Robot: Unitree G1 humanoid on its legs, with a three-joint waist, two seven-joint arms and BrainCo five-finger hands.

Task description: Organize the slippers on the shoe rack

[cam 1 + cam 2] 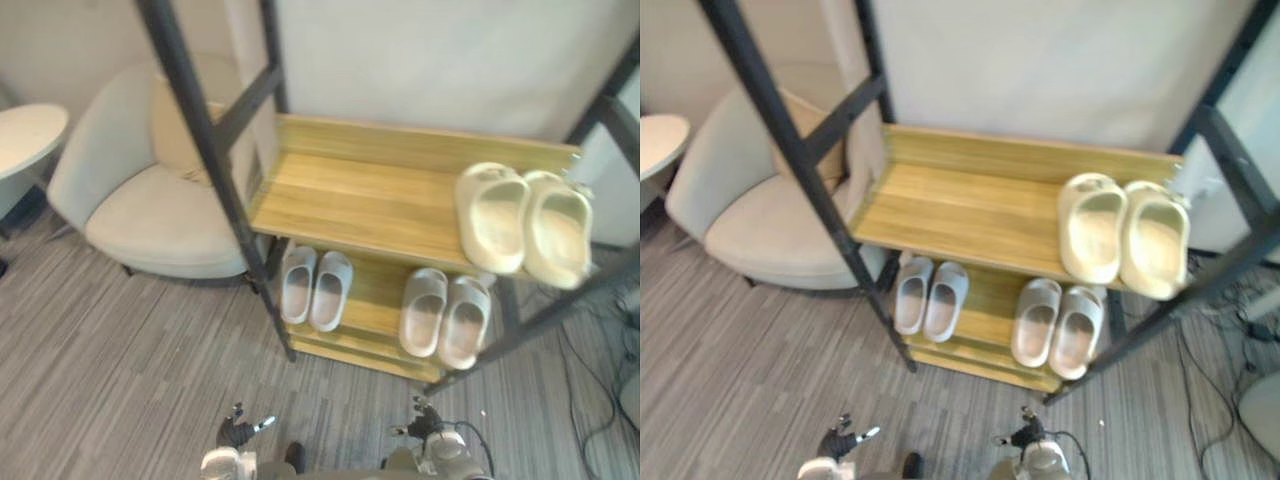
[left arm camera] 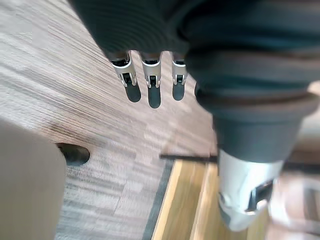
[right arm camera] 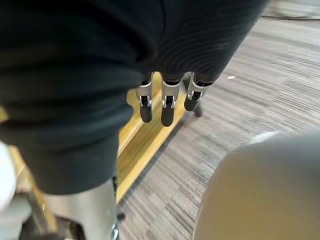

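A shoe rack with a black frame and wooden shelves (image 1: 360,195) stands in front of me. At the right end of its upper shelf lies a cream pair of slippers (image 1: 520,222), side by side with toes toward the wall. On the lower shelf rest a pale grey pair (image 1: 315,285) at the left and a beige pair (image 1: 445,315) at the right. My left hand (image 1: 238,432) hangs low over the floor before the rack, its fingers (image 2: 151,74) straight and holding nothing. My right hand (image 1: 428,425) hangs the same way, its fingers (image 3: 168,102) straight and holding nothing.
A cream armchair (image 1: 150,190) stands left of the rack, and a round white table (image 1: 25,135) is at the far left. Cables (image 1: 600,390) lie on the striped grey carpet at the right. The left half of the upper shelf is bare wood.
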